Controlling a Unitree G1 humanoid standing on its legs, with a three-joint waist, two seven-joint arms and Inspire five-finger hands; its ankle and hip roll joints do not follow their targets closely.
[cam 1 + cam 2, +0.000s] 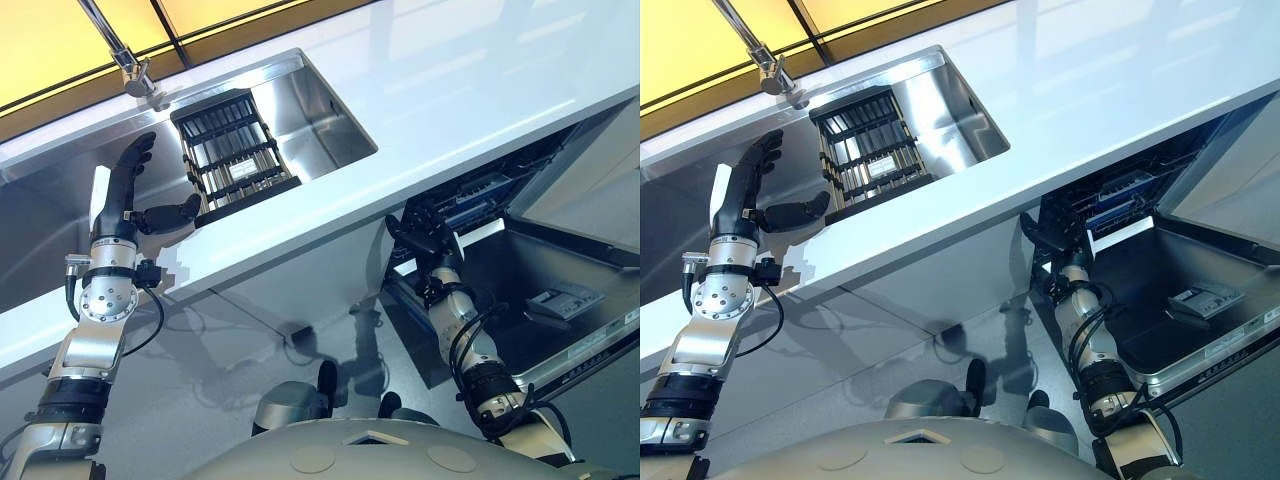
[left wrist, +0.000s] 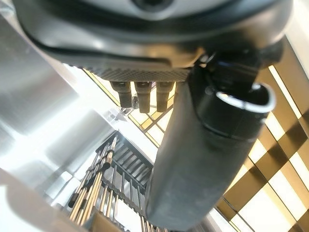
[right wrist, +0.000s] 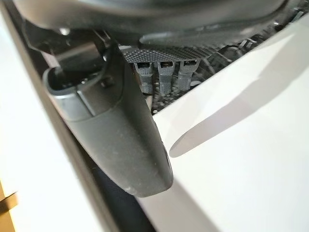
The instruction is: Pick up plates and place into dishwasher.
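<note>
Plates (image 1: 232, 150): none in dark rack (image 1: 240, 185), inside steel sink (image 1: 325, 115), far left.
Left robot hand (image 1: 135, 195): just left of rack over sink, fingers straight, thumb spread toward rack, holding nothing.
Right robot hand (image 1: 420, 238): at open dishwasher (image 1: 560, 270), near right under worktop (image 1: 450, 110); fingers open.
Faucet (image 1: 125, 55): far left behind sink.

A long white countertop (image 1: 450, 110) is running across the room, with a steel sink (image 1: 325, 110) set into it; a dark dish rack (image 1: 232, 150) is sitting inside the sink, under the faucet (image 1: 125, 55).
</note>
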